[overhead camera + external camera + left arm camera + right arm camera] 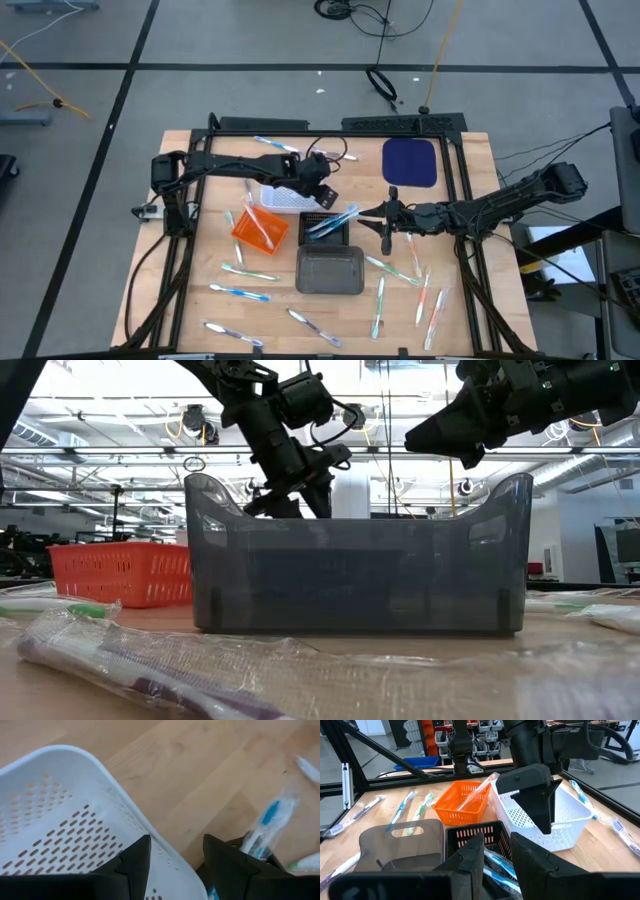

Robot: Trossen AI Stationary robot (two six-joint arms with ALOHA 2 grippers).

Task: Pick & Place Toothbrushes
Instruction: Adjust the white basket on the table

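Above the rim of the perforated white plastic basket (pixel 288 197), the left gripper (pixel 172 860), fingers partly open with nothing between them. Just right of the small black slotted basket (pixel 479 836), the right gripper (pixel 495 851), jaws partly closed and a narrow gap left; cannot tell whether anything sits in that gap. In the black basket, a few wrapped blue-and-white toothbrushes (pixel 330 222), leaning out over its edge. In the orange mesh basket (pixel 259 228), one more wrapped brush (pixel 476 793), propped at a slant. Just in front of the black basket, a grey translucent plastic tray (pixel 329 270). Scattered over the light wooden table (pixel 200 150), more wrapped toothbrushes, most near the front edge and right side, two by the back rail
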